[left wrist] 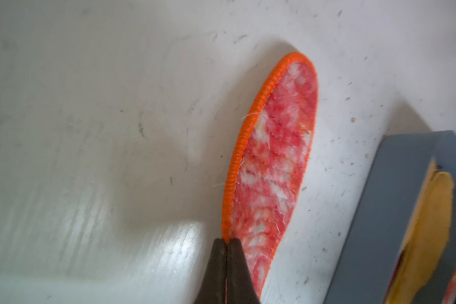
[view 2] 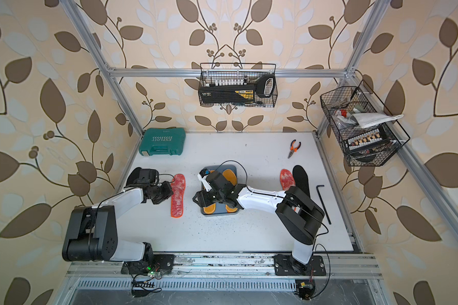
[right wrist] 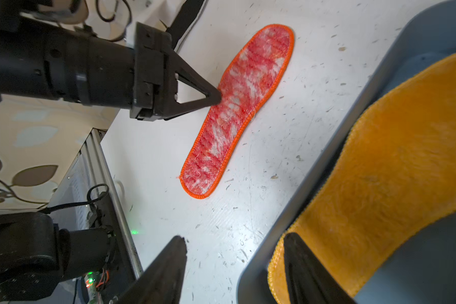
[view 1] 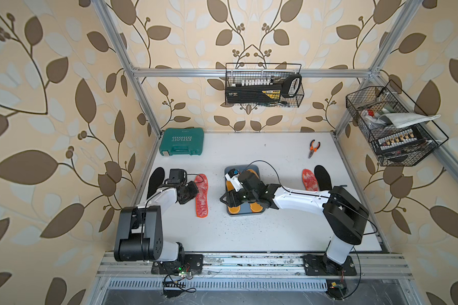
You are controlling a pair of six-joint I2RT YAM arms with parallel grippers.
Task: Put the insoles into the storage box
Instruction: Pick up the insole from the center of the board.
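Left end effector (left wrist: 225, 241) pinches red insole (left wrist: 271, 158) at edging.

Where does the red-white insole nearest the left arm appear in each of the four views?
Top view: red-white insole lies left of centre on the table.
Top view: the same insole, left of centre.
Left wrist: centre of the picture, its orange edge pinched by the left gripper.
Right wrist: upper middle.
Shared landmark: the storage box, close beside the insole in every view.
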